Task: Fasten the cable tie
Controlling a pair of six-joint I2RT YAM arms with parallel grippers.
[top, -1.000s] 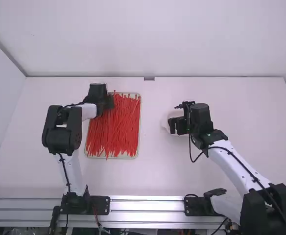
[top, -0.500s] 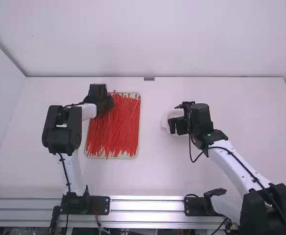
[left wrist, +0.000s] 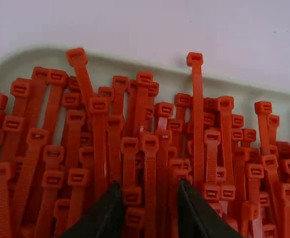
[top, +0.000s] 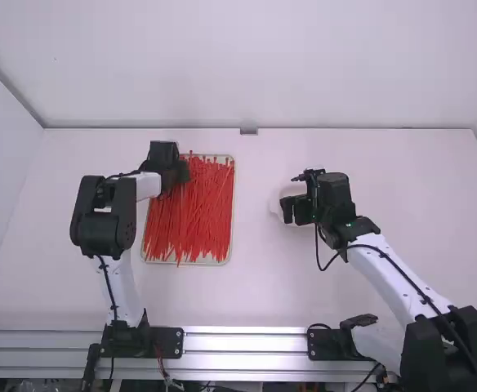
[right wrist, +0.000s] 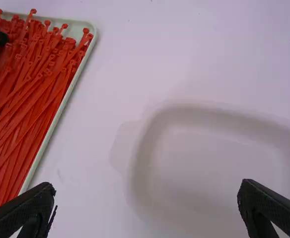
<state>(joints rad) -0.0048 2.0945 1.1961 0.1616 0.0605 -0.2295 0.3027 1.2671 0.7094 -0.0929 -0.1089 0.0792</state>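
Note:
A heap of red cable ties (top: 191, 211) lies in a pale flat tray (top: 231, 212) left of the table's middle. My left gripper (top: 177, 173) is down at the tray's far left corner. In the left wrist view its fingers (left wrist: 110, 215) stand open, pushed into the tie heads (left wrist: 135, 139), with a few ties in the gap of the gripper (left wrist: 147, 208). My right gripper (top: 291, 208) hovers open right of the tray, over a shallow white dish (right wrist: 135, 163), and holds nothing (right wrist: 145, 213).
The white dish (top: 276, 202) lies between the tray and the right arm. The tray's rim (right wrist: 65, 109) and ties (right wrist: 21, 84) are in the right wrist view too. Bare white table stretches to the right and front; a wall closes the back.

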